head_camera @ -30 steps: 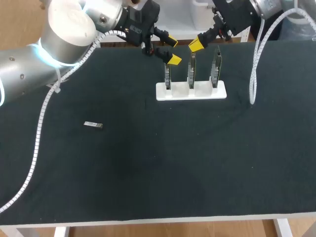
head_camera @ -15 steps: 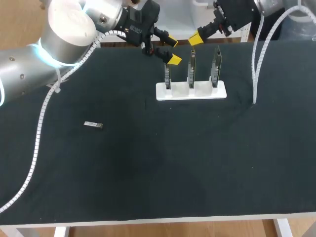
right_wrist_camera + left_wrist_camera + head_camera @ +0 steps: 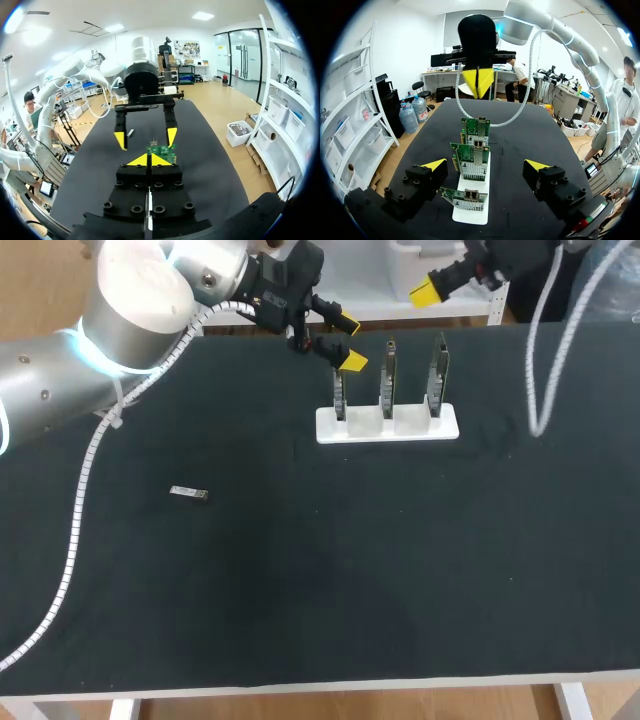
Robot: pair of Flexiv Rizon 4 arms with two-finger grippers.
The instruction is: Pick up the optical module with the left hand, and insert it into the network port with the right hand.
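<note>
The optical module (image 3: 188,493), a small silver bar, lies on the black table at the left, far from both grippers. A white stand (image 3: 387,425) holds three upright network cards (image 3: 471,161) at the back middle. My left gripper (image 3: 350,341) hangs open just behind the leftmost card with nothing between its fingers; in the left wrist view the left gripper (image 3: 485,165) looks along the row of cards. My right gripper (image 3: 428,290) is shut and empty, above the table's far edge behind the stand. The right wrist view shows the right gripper (image 3: 149,160) facing the left gripper (image 3: 146,138) and the module (image 3: 130,133) beyond.
The black table top (image 3: 400,570) spreads wide in front of the stand. My left arm's white cable (image 3: 80,500) trails over the table's left part. The right arm's cable (image 3: 540,360) hangs at the back right.
My right gripper has drawn back and to the right, from just above the middle card to past the table's far edge. The left arm and the module have not moved.
</note>
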